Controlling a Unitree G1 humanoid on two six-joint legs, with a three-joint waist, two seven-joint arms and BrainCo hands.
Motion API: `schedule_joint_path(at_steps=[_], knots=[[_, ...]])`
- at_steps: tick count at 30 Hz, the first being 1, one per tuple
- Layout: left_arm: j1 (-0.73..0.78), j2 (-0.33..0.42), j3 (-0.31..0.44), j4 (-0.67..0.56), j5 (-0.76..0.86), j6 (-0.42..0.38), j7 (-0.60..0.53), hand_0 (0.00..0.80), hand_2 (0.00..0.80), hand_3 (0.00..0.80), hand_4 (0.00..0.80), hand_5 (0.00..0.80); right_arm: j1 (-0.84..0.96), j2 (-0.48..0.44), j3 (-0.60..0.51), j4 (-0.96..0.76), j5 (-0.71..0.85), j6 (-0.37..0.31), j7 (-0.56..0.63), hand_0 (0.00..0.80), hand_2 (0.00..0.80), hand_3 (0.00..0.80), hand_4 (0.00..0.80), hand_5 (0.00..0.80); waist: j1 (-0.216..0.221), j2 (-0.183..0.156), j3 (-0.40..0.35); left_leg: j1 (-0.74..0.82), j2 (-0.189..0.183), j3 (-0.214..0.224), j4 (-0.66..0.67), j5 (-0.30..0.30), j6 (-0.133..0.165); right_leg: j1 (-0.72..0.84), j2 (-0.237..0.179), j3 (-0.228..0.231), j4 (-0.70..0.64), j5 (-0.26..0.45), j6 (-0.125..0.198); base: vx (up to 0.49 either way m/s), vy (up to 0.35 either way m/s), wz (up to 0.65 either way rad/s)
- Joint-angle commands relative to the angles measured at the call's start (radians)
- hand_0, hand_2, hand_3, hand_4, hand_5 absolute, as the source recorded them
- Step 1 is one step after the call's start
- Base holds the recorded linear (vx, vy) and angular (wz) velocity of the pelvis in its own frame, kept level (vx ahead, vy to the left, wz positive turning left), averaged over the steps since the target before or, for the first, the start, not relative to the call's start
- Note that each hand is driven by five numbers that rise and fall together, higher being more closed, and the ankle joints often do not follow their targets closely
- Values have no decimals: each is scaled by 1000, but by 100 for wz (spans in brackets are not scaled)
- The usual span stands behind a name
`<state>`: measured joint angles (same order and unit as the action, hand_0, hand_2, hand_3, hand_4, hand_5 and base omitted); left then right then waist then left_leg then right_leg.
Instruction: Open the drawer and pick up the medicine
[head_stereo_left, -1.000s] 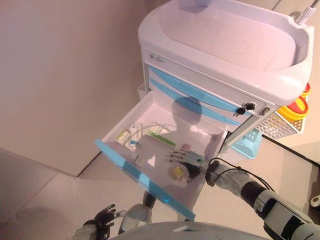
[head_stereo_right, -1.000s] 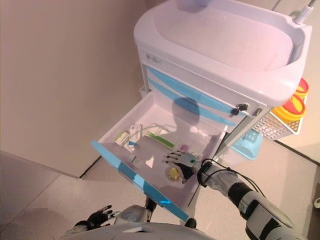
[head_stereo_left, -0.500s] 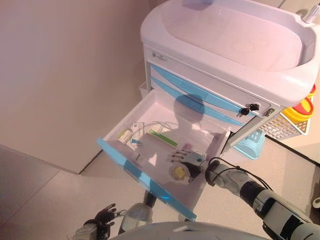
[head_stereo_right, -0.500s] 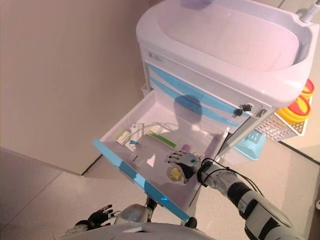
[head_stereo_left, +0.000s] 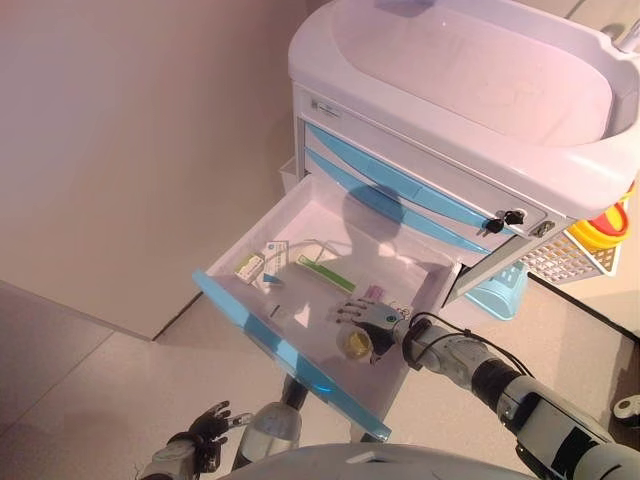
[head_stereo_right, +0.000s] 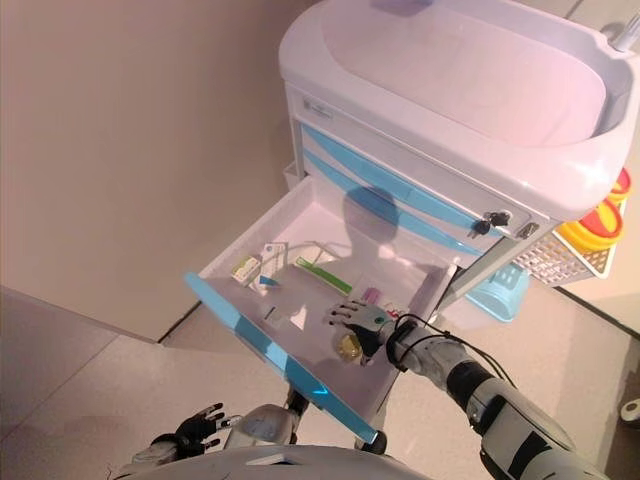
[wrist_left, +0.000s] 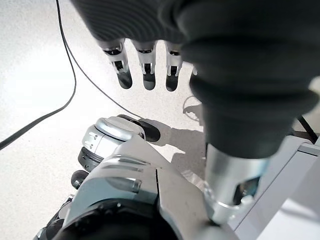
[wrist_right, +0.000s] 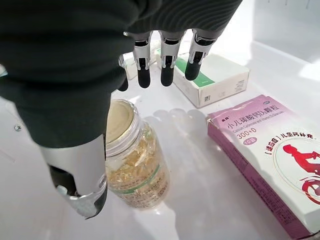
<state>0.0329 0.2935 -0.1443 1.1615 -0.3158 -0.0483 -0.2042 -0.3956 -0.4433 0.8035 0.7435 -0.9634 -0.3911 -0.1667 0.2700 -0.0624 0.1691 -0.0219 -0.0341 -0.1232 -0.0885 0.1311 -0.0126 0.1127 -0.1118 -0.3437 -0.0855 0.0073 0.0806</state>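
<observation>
The cart's lowest drawer (head_stereo_left: 290, 356), white with a blue front, stands pulled out. Inside lies a small clear bottle of yellow capsules (wrist_right: 136, 172) with a pale lid, also the bottle (head_stereo_left: 356, 344) in the left eye view. My right hand (head_stereo_left: 372, 318) hovers over it, open: straight fingers (wrist_right: 167, 60) reach past the lid and the thumb (wrist_right: 80, 175) hangs beside the bottle, not closed on it. A purple medicine box (wrist_right: 270, 155) and a green-and-white box (wrist_right: 212, 80) lie close by. My left hand (head_stereo_left: 205, 430) hangs idle low by the floor, fingers (wrist_left: 145, 70) relaxed.
Small boxes (head_stereo_left: 262, 264) sit in the drawer's far left corner. Above are shut blue-fronted drawers (head_stereo_left: 400, 190) with keys (head_stereo_left: 505, 217) in a lock, and the cart's white top tray (head_stereo_left: 470, 80). A wire basket with yellow containers (head_stereo_left: 590, 245) hangs on the cart's right side.
The whole picture has shifted a little, so the camera moved. My right hand stays over the bottle in the drawer; the left hand has not moved.
</observation>
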Motion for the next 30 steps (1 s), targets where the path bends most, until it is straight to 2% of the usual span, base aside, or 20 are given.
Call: schedule_joint_path(at_steps=[1,10,14,15,16,17,18,30], knots=[[-25,-15,-68,39,18,-8,-19,0,0,0,0,0,-57,-4,57,-28,26,-24,-28,0,0,0,0,0,10,5,-7,7,-19,36,46,-153,22,-91,-63,37,128,-38,34,0,0,0],[-4,8,-50,38,22,-22,-69,0,0,0,0,0,-42,-22,50,-25,20,-22,-12,0,0,0,0,0,12,22,-10,2,-21,32,49,-153,22,-92,-68,32,130,-42,34,0,7,0],[-2,-5,-60,38,21,-30,-51,0,0,0,0,0,-38,-14,49,-9,12,-19,-12,0,0,0,0,0,14,18,-7,1,-22,30,51,-154,22,-91,-68,31,130,-42,33,0,-8,0],[-2,-11,-64,39,25,-34,-40,0,0,0,0,0,-37,-6,50,-1,11,-16,-16,129,129,129,129,129,17,14,-5,0,-22,29,51,-154,22,-91,-67,31,129,-42,33,-4,-40,1],[-1,-15,-66,39,28,-38,-34,0,0,0,0,0,-37,0,50,4,9,-14,-19,411,411,411,411,411,19,11,-3,0,-22,29,51,-153,22,-90,-67,29,129,-42,33,-2,-47,2],[1,-16,-68,39,29,-40,-30,0,0,0,0,0,-36,3,48,7,8,-14,-19,508,508,508,508,508,20,9,-3,0,-22,28,50,-153,21,-90,-67,28,129,-41,33,1,-43,2],[-1,-19,-71,39,32,-41,-24,0,0,0,0,0,-38,7,48,12,9,-17,-18,800,800,800,800,800,21,7,-1,0,-22,28,51,-153,21,-90,-67,27,128,-40,33,4,-40,2],[-11,-21,-75,39,36,-35,-15,0,0,0,0,0,-44,19,49,31,19,-25,-23,800,800,800,800,800,23,-4,-2,2,-21,24,47,-153,23,-91,-63,29,128,-40,31,0,-3,0]])
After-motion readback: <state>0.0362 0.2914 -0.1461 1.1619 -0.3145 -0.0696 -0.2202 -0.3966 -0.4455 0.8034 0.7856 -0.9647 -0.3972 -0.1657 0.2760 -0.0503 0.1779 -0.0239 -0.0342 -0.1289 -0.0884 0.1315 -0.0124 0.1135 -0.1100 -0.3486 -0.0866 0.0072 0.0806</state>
